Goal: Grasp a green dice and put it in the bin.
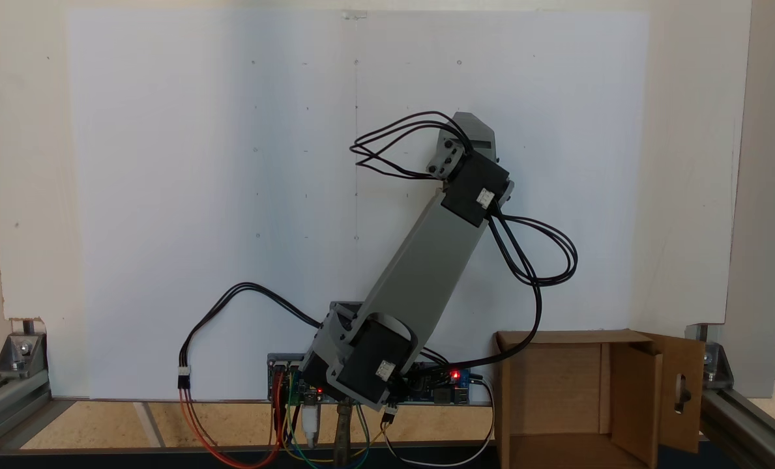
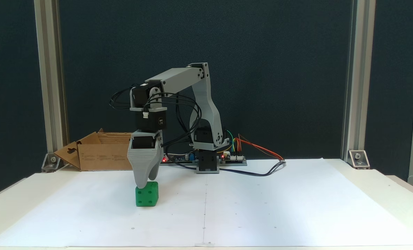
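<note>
Brown corrugated cardboard forms one bin [image 1: 560,397], an open box with its flaps spread, sitting at the table's edge beside the arm's base. Looking down into it, only its bare cardboard floor is showing, and one flap [image 1: 682,391] is carrying a slot-shaped cutout. In the side-on fixed view the bin [image 2: 100,156] is sitting at the back left, behind the arm, and its inside is hidden from there.

One green dice [image 2: 147,194] is resting on the white paper sheet [image 2: 262,208] covering the table, well apart from the bin and nearer the camera. Four pips are showing on its front face.

One grey arm [image 2: 192,86] is reaching out and down, with black cables looping around it. Its gripper [image 2: 146,180] is pointing straight down, its tips meeting the top of the dice. The jaws are partly open, not closed on the dice.
</note>
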Robot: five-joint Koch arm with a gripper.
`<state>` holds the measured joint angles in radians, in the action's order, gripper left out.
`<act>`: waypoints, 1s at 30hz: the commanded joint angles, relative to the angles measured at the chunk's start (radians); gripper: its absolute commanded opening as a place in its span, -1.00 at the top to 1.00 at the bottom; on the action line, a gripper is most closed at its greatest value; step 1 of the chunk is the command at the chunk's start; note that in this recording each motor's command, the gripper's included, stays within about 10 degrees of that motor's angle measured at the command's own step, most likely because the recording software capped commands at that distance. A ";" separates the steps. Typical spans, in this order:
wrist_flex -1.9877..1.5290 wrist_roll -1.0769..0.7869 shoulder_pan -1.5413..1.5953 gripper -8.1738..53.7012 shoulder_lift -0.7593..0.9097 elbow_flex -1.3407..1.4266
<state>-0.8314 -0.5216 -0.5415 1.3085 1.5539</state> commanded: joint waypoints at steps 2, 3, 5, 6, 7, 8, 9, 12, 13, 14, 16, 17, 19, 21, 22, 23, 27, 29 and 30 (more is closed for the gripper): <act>0.005 -0.035 0.011 -0.69 0.002 -0.006; 0.006 -0.035 0.012 -0.69 -0.003 -0.006; 0.034 -0.037 0.014 -0.68 -0.006 -0.006; 0.038 -0.037 0.014 -0.68 -0.009 -0.006; 0.043 -0.035 0.015 -0.68 -0.018 -0.006; 0.044 -0.035 0.015 -0.68 -0.023 -0.006; 0.044 -0.034 0.015 -0.66 -0.028 -0.006; 0.071 -0.031 0.015 -0.66 -0.046 -0.005; 0.081 -0.031 0.014 -0.66 -0.049 -0.005; 0.086 -0.029 0.014 -0.66 -0.052 -0.005; 0.091 -0.029 0.014 -0.66 -0.060 -0.005; 0.094 -0.029 0.014 -0.66 -0.067 -0.005; 0.104 -0.029 0.014 -0.66 -0.077 -0.005; 0.110 -0.029 0.014 -0.65 -0.087 -0.005; 0.110 -0.029 0.014 -0.65 -0.092 -0.005; 0.114 -0.029 0.014 -0.65 -0.097 -0.005; 0.117 -0.029 0.014 -0.61 -0.106 -0.005; 0.117 -0.029 0.011 -0.60 -0.110 -0.005; 0.117 -0.028 0.011 -0.57 -0.112 -0.005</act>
<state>-0.7148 -0.5216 -0.5308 1.1904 1.5662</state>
